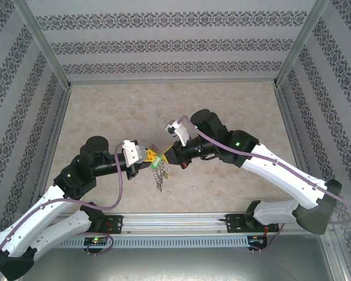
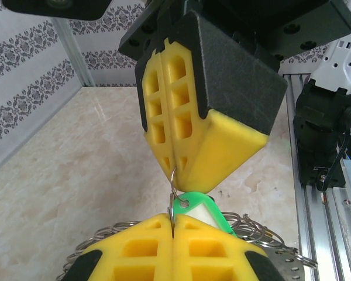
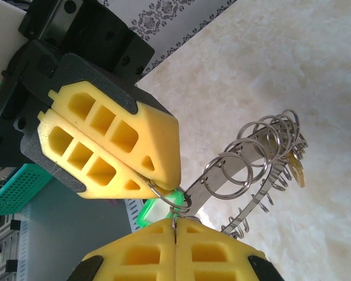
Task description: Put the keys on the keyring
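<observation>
both jaws pinch the green key [image 2: 200, 206] tag's split ring beside the keyring [image 3: 234, 159].

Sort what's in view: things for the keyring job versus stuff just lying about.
Job: keyring, green key tag, split ring, yellowish key, left tool, right tool.
Lying about: teal perforated box, purple cables, aluminium rail.

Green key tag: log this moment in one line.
left gripper: shut on small silver split ring | right gripper: shut on same ring | green plastic tag: threaded on it | large grey metal keyring: adjacent
</observation>
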{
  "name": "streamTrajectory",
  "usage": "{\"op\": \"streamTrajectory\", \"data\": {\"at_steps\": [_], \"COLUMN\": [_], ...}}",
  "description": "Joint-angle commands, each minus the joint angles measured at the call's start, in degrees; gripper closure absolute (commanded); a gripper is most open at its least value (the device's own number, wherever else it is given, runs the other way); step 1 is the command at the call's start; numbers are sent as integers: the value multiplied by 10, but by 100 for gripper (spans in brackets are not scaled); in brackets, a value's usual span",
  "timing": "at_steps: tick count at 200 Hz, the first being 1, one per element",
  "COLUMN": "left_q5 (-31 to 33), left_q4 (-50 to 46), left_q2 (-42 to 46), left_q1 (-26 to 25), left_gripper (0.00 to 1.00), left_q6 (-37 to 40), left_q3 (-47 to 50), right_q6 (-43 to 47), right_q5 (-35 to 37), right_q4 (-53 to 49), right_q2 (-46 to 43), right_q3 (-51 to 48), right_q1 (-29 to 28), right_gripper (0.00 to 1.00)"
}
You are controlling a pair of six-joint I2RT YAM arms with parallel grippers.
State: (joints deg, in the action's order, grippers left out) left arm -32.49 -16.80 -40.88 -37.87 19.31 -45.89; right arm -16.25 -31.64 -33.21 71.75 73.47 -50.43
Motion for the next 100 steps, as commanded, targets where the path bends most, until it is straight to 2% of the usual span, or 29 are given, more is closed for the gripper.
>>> {"op": "streamTrajectory", "data": {"at_steps": [1,100], "left_q5": [-38,-49], "left_q4": [35,37], "left_q2": [21,24], "left_q1": [-5,-5], "left_gripper": [100,100], "left_q6": [5,2], "left_q3": [-6,-5], "right_q6": [-8,-5], "right_q5": [16,12], "right_q4": [-12,-12], "right_q2": [14,24], "right_q3": [12,21], "right_q1": [10,11], "right_gripper": [100,100]}}
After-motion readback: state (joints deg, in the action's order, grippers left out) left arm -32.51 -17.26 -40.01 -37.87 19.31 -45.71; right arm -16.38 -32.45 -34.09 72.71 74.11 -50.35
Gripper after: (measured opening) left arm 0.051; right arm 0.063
